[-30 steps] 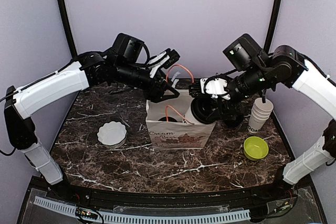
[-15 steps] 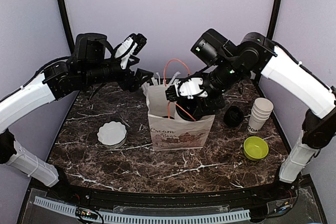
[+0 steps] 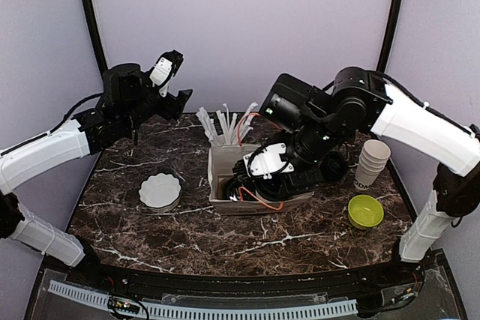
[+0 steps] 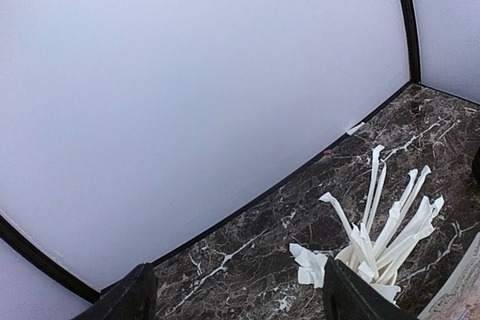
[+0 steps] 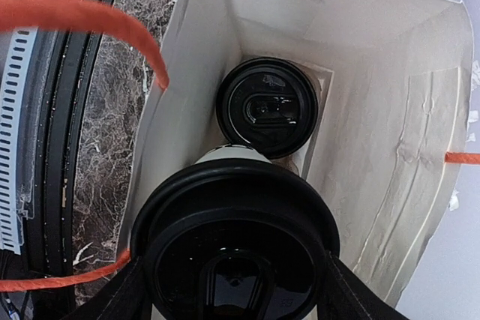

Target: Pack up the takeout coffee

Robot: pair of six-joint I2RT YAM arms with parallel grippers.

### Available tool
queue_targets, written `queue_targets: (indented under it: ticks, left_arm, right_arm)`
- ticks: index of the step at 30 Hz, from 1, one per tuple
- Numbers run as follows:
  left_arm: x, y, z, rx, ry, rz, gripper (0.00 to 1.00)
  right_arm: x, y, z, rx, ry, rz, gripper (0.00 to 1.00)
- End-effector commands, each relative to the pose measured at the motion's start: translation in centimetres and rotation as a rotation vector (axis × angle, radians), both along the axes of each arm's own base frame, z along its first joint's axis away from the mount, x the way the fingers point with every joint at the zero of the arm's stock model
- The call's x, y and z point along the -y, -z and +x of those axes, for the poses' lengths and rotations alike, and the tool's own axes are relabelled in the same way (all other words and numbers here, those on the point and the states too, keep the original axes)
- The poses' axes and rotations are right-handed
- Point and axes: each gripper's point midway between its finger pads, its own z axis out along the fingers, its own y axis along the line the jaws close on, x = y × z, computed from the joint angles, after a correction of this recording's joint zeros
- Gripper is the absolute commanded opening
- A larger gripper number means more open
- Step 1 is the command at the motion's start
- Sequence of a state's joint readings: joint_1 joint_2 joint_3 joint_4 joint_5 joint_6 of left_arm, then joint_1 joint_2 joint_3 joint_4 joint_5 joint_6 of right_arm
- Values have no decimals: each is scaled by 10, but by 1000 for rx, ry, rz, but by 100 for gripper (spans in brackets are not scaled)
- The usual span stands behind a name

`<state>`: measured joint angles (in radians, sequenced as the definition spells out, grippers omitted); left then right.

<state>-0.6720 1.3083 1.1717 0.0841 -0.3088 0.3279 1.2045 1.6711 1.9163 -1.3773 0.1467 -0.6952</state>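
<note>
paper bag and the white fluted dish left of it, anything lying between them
Nothing lies there. In the top view, only bare marble tabletop separates the white fluted dish from the paper bag.

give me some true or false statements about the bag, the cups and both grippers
1. A lidded cup sits at the bottom of the paper bag. True.
2. The left gripper holds a straw. False: it is open and empty; the straws stand beyond it.
3. The right gripper holds a second lidded cup in the bag. True.
4. The green bowl is in the bag. False: it is on the table, right of the bag, near the stack of lidless cups.
</note>
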Motion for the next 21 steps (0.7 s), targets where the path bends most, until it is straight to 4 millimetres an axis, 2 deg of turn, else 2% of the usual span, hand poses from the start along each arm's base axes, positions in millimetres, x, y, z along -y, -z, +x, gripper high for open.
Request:
queue_targets:
  ticks: [1,5,12,16,21]
  left_arm:
    - [0,-31,2,112,15,-78,78]
    - [4,-25,1,94,39,-92,78]
    - [-8,-17,-7,89,28,-109,78]
    - [-13,-14,-10,92,18,-101,79]
    - [-18,-16,-14,102,10,-102,79]
  right_arm:
    - [22,6,-7,82,23,-40,53]
    - [36,14,-7,179,22,-83,52]
    - [38,32,-23,204,-4,-114,49]
    - [29,28,-35,252,-83,-112,49]
    - [25,20,-32,358,-114,-67,48]
